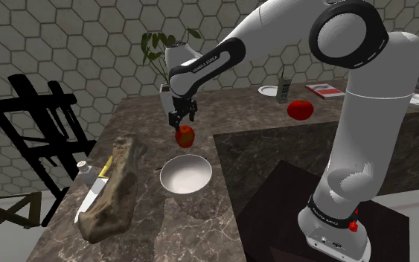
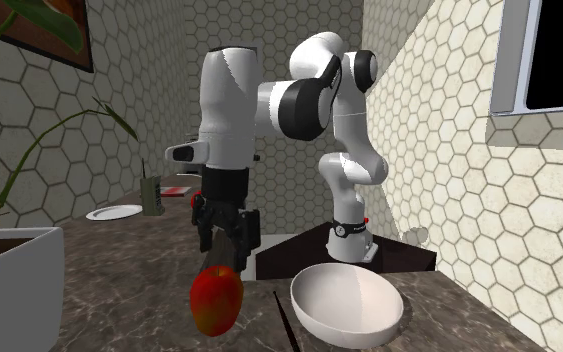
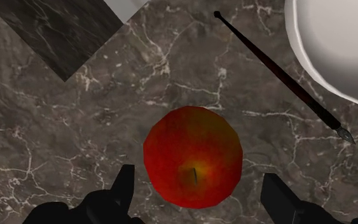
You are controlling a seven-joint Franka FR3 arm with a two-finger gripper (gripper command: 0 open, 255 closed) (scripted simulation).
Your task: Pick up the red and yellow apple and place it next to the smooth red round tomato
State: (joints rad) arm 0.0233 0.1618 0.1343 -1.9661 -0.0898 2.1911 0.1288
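On the dark marbled counter (image 1: pixel 144 119), the red and yellow apple (image 1: pixel 185 136) is seen lying just beside a white bowl (image 1: pixel 186 175), whose inside is shown bare and smooth. Directly above the apple the black gripper (image 1: pixel 183 119) is pointed down. In the wrist view its fingers (image 3: pixel 123 184) are spread apart on both sides of the fruit, and no contact with it is seen (a narrow strip of counter is visible at each side). Between apple and bowl a thin dark dip pen is laid flat. The red tomato (image 1: pixel 300 110) is placed well apart from the apple, toward the shoulder view's right, near a white plate (image 1: pixel 269 90). At the back a leafy plant (image 1: pixel 163 43) is contained in a white pot (image 1: pixel 164 91).
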